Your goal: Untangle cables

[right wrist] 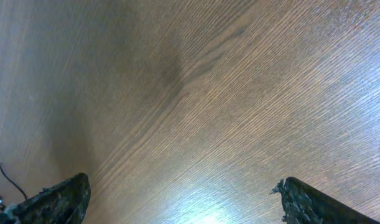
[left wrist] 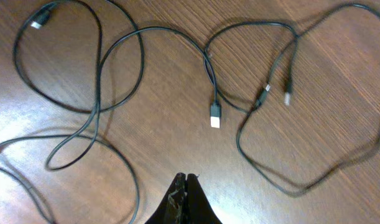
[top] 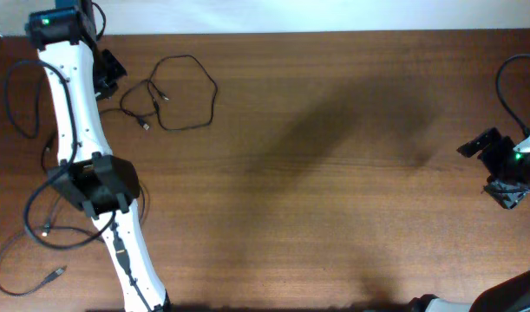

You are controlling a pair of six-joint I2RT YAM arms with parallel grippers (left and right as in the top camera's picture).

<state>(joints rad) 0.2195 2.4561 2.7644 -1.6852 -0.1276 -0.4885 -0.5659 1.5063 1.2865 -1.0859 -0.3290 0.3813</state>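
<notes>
Thin black cables (top: 188,91) lie in loose loops on the wooden table at the back left. In the left wrist view the cables (left wrist: 140,68) spread across the wood and cross each other. One plug with a whitish tip (left wrist: 216,118) lies in the middle, and two small plug ends (left wrist: 277,94) lie to the right. My left gripper (left wrist: 186,178) is shut and empty, high above the table. In the overhead view it (top: 110,76) sits left of the loops. My right gripper (right wrist: 183,186) is open and empty over bare wood at the far right (top: 506,195).
More thin black cord (top: 39,234) with a plug end (top: 55,275) lies at the front left, beside the left arm's white links (top: 100,186). A thicker arm cable (top: 507,82) curves at the right edge. The table's back edge (top: 334,33) meets a white wall.
</notes>
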